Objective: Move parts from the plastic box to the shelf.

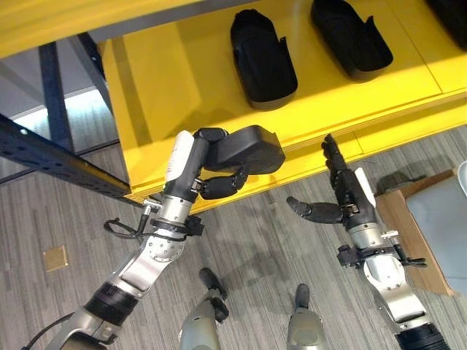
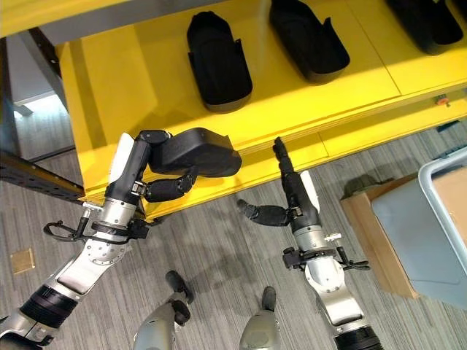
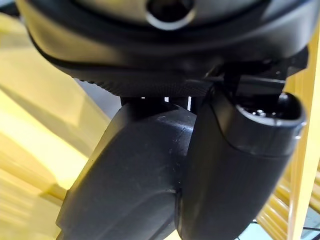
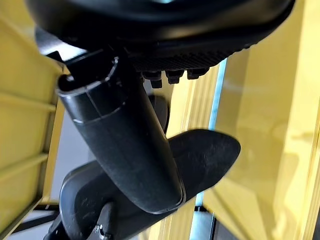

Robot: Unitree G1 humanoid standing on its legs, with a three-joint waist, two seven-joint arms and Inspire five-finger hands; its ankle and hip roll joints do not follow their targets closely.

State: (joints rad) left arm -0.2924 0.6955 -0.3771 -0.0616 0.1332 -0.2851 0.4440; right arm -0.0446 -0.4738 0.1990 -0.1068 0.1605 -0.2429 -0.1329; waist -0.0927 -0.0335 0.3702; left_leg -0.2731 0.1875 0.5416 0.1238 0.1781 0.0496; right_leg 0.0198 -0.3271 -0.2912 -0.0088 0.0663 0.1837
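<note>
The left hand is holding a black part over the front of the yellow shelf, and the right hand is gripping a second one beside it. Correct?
Not quite. The left hand does hold a black part over the front of the yellow shelf, but the right hand holds nothing: in the right eye view its fingers are straight and its thumb stands apart, at the shelf's front edge.

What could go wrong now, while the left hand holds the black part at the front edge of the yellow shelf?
1. The black part in the left hand hangs over the shelf's front edge; released here, it would probably fall to the floor.
2. The open right hand is near that edge and might bump it.
</note>
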